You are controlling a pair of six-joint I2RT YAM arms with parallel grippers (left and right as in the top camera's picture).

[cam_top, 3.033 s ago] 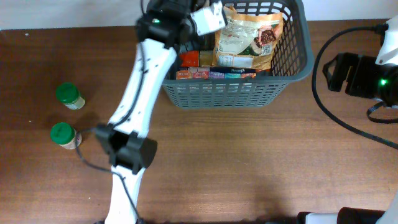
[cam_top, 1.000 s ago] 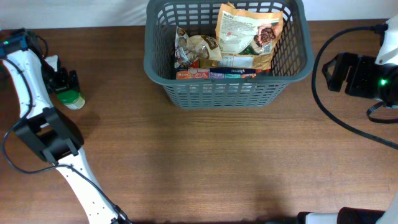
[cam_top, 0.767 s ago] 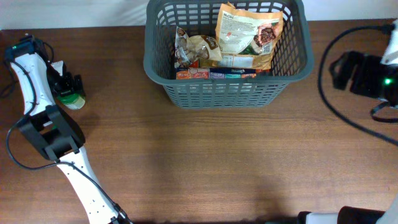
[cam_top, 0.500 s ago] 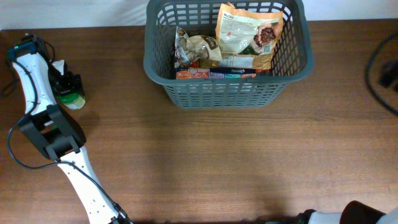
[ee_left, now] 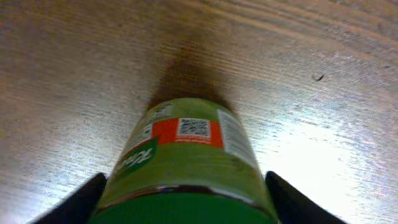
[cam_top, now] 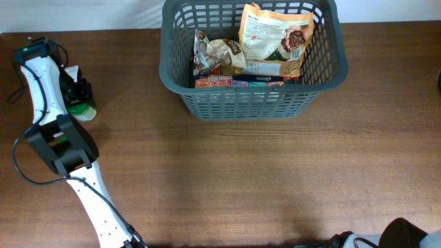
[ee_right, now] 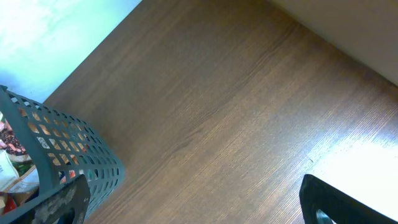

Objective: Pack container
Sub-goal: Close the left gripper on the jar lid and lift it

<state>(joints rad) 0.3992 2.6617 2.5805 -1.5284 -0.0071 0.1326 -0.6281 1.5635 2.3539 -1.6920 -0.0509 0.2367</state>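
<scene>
The container (cam_top: 251,103) is a dark grey slotted basket at the table's back, also at the left edge of the right wrist view (ee_right: 62,155). It holds snack bags (cam_top: 274,38) and flat boxes (cam_top: 238,83). A green-lidded jar (cam_top: 82,109) stands at the table's far left. My left gripper (cam_top: 77,96) is down over it. In the left wrist view the jar (ee_left: 186,149) fills the gap, and both fingers of the left gripper (ee_left: 186,205) press against its sides. My right gripper (ee_right: 199,205) is open over bare wood right of the basket.
The left arm's lower links (cam_top: 58,141) lie across the table's left side and hide what is under them. The wooden tabletop (cam_top: 241,179) stretches in front of the basket. A white wall runs behind the table's back edge.
The left fingers have opened from shut and come down onto the jar's sides. The right arm has swung away and left the overhead view on the right.
</scene>
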